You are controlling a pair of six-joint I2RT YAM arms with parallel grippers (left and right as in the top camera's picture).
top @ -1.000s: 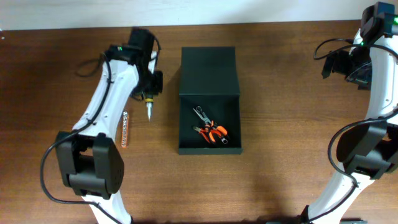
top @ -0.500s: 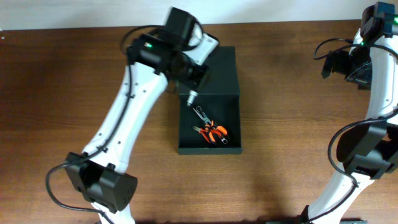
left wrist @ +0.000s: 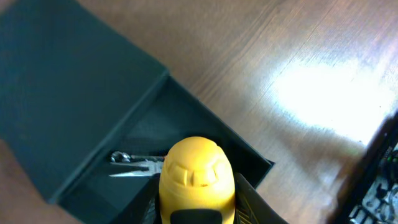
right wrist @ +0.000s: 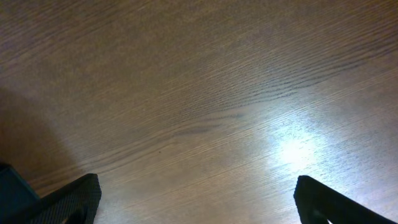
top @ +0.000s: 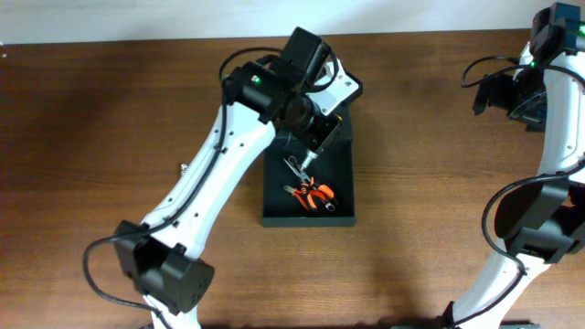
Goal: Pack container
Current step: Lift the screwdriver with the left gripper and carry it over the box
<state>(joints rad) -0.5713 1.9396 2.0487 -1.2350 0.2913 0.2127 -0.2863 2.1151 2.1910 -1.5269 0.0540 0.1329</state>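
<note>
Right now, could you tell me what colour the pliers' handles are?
The pliers' handles are orange, clearest in the overhead view.

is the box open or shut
Open: the lid lies folded back flat behind the box, and orange-handled pliers show inside.

Dark green container [top: 340,170], orange pliers [top: 314,194], yellow screwdriver [left wrist: 196,177]
</note>
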